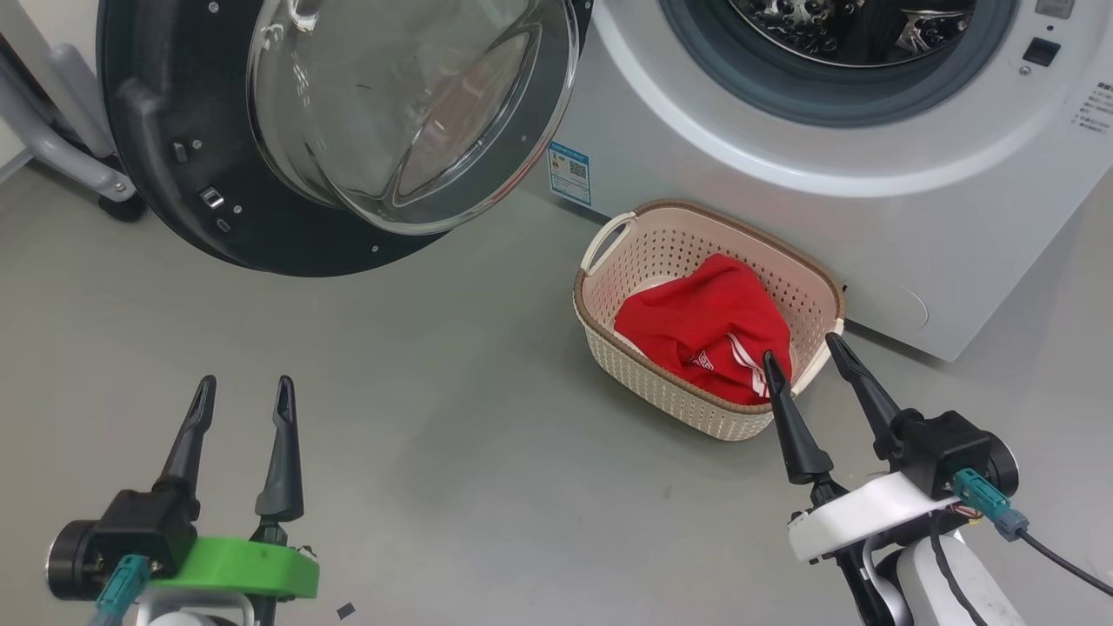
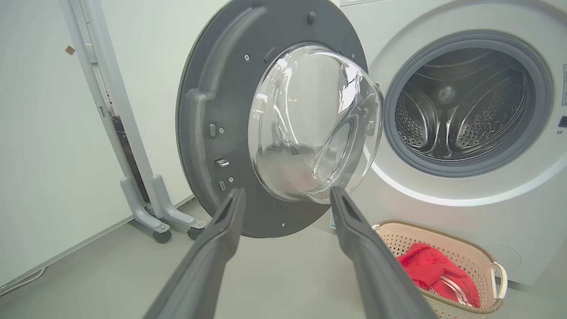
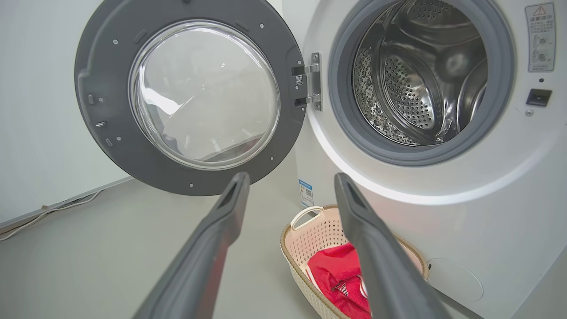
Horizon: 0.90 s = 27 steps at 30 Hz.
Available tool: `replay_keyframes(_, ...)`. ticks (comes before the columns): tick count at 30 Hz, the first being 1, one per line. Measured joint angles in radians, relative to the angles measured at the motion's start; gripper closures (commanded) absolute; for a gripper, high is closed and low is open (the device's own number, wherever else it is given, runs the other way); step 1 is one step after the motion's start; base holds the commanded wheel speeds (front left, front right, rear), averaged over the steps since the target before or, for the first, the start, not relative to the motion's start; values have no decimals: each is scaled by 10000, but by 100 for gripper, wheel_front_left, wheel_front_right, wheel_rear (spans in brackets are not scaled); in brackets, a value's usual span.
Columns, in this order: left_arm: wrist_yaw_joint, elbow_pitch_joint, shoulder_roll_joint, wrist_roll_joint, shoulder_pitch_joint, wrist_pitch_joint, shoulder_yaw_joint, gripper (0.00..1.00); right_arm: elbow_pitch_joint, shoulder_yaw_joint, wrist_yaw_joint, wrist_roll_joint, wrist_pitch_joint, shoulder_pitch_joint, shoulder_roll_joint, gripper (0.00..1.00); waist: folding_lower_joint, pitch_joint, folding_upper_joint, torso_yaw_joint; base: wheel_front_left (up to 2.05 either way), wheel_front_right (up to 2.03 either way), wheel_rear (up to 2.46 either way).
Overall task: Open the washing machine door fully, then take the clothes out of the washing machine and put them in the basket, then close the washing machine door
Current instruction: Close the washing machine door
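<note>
Gaping wide, left claw (image 1: pixel 245 382) and right claw (image 1: pixel 800 346) grip nothing (clothes (image 1: pixel 704 322) lie in basket (image 1: pixel 678 382)).

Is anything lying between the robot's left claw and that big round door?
No. In the head view, bare grey floor runs from the open left gripper to the washing machine door; the basket stands off to the right.

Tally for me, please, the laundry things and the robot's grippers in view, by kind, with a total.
washing machine: 1
washing machine door: 1, standing open
basket: 1
red garment: 1, lying in the basket
grippers: 2, the left gripper and the right gripper, both open
Total: 6
</note>
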Motion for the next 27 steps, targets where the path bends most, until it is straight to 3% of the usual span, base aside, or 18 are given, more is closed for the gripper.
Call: replay_keyframes(27, -2, -73, 0, 326, 53, 0, -13, 0, 42, 4, 52, -2, 0, 0, 4, 0, 0, 22, 0, -2, 0, 0, 0)
